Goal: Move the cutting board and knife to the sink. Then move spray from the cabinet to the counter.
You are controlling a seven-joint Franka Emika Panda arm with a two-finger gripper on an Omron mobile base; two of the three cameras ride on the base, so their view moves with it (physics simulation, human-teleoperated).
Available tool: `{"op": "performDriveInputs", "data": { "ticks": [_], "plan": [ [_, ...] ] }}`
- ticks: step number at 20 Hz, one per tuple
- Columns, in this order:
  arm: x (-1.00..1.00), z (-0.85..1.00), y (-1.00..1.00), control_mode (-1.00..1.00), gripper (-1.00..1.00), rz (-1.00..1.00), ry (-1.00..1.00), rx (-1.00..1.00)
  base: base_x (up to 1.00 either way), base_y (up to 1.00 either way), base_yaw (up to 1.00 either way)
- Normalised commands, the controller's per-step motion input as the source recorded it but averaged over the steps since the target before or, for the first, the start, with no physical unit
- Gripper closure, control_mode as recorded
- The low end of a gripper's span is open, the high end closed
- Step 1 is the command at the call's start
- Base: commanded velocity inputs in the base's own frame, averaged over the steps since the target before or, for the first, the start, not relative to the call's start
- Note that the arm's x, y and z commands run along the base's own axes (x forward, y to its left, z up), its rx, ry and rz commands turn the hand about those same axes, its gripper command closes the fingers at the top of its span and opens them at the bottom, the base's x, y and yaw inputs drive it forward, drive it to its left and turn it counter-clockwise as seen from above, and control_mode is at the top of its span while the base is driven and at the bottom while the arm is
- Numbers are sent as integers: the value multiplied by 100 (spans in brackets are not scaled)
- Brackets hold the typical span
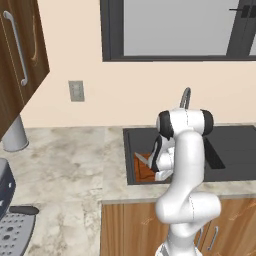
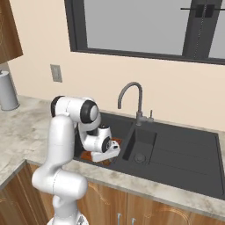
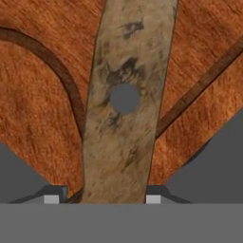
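Two small dark fingertips [image 3: 153,193] flank the knife's mottled brown wooden handle [image 3: 124,123], so we read the jaws as half-open and closed on it. Its grey blade [image 1: 143,159] shows in the left base view. Under it lies the flat reddish-brown grooved wooden cutting board [image 3: 42,95], inside the dark grey rectangular sink [image 2: 176,154], left of its curved silver faucet [image 2: 132,99].

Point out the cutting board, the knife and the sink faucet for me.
cutting board [image 3: 42,128], hand view, bare wood left of the handle.
knife [image 3: 126,137], hand view, middle of its wooden handle.
faucet [image 2: 139,94], right base view, upright of the gooseneck.
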Motion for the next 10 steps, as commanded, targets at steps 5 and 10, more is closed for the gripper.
{"op": "performDriveInputs", "data": {
  "ticks": [5, 10],
  "plan": [
    [15, -29, 0, -100, 100, 0, 0, 0, 0, 0, 0],
    [6, -13, 0, -100, -100, 0, 0, 0, 0, 0, 0]
  ]
}}
